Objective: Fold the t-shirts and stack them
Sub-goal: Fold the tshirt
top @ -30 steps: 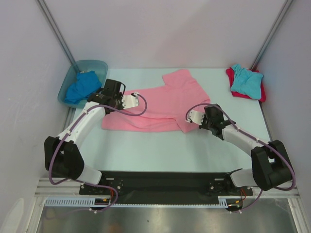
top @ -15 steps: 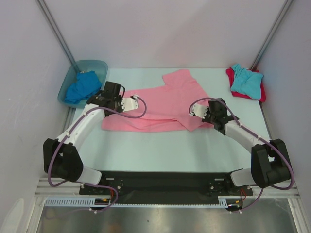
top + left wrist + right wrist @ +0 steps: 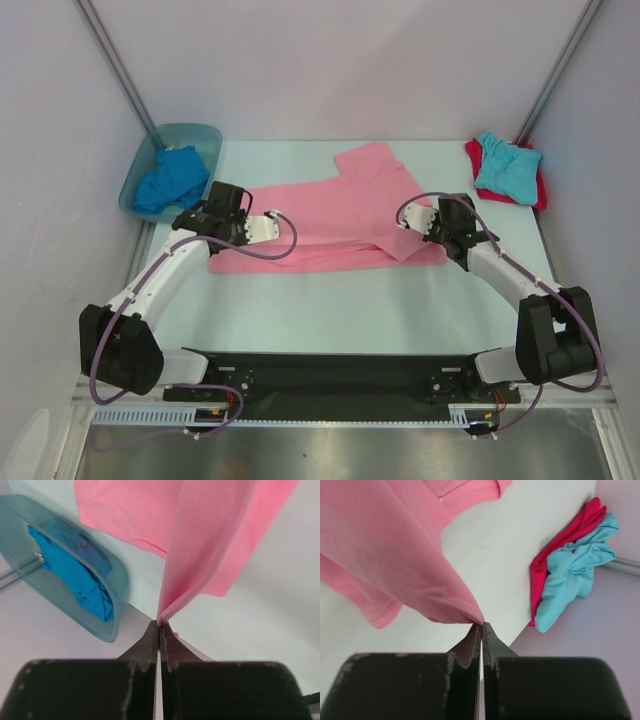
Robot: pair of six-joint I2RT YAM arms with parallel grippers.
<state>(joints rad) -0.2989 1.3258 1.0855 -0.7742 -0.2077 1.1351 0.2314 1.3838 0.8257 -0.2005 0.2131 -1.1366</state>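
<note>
- While the pink t-shirt (image 3: 330,215) lies spread across the middle of the bench (image 3: 350,300), the left jaws are clenched on a fold at its left edge.
- The right jaws are clenched too, pinching a stitched hem at its right side.
- The royal blue t-shirt (image 3: 170,178) sits in the tub (image 3: 190,133) at far left.
- The turquoise t-shirt (image 3: 508,165) lies on the red t-shirt (image 3: 535,190) at far right.

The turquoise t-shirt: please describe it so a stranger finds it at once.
Go to the far right corner of the table. There the turquoise t-shirt lies crumpled on top of the red t-shirt. It is paler than the royal blue t-shirt in the far-left tub.
</note>
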